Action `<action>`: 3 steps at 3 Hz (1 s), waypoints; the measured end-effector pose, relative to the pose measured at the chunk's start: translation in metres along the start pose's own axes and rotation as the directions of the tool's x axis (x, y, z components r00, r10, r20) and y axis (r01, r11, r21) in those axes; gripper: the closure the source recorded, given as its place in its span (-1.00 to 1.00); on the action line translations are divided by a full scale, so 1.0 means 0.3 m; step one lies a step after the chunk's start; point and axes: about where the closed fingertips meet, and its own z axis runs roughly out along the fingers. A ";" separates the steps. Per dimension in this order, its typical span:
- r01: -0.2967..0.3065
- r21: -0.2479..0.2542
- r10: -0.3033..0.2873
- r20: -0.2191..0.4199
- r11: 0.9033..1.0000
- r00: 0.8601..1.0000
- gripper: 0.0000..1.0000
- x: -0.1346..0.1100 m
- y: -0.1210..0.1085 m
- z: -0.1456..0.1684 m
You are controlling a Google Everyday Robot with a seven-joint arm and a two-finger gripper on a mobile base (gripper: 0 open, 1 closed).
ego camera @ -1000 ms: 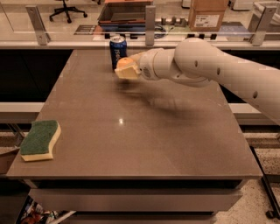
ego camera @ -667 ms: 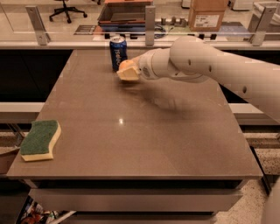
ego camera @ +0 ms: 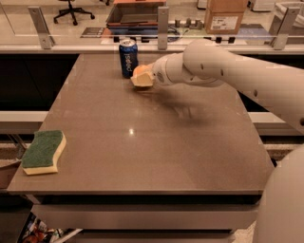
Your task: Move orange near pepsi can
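Observation:
The pepsi can (ego camera: 128, 57) stands upright near the far edge of the brown table (ego camera: 147, 142), left of centre. My gripper (ego camera: 141, 79) reaches in from the right and is shut on the orange (ego camera: 140, 71), which peeks out yellow-orange between the pale fingers. The orange sits low over the table, just right of and slightly in front of the can, with a small gap between them. The white arm (ego camera: 223, 71) stretches across the table's right far part.
A green-and-yellow sponge (ego camera: 43, 152) lies at the table's front left corner. A glass barrier with metal posts (ego camera: 163, 21) runs along the far edge. Beyond it are a cardboard box (ego camera: 226, 15) and an office chair (ego camera: 72, 9).
My gripper with the orange has moved slightly to the right, away from the can, and lower toward the table. The can and sponge have not moved.

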 end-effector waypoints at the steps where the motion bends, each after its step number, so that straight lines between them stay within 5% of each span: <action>1: 0.000 0.000 0.000 0.000 1.000 1.000 0.65 -0.005 0.000 -0.003; 3: 0.002 -0.006 -0.002 0.000 1.000 1.000 -0.28 -0.009 0.011 0.005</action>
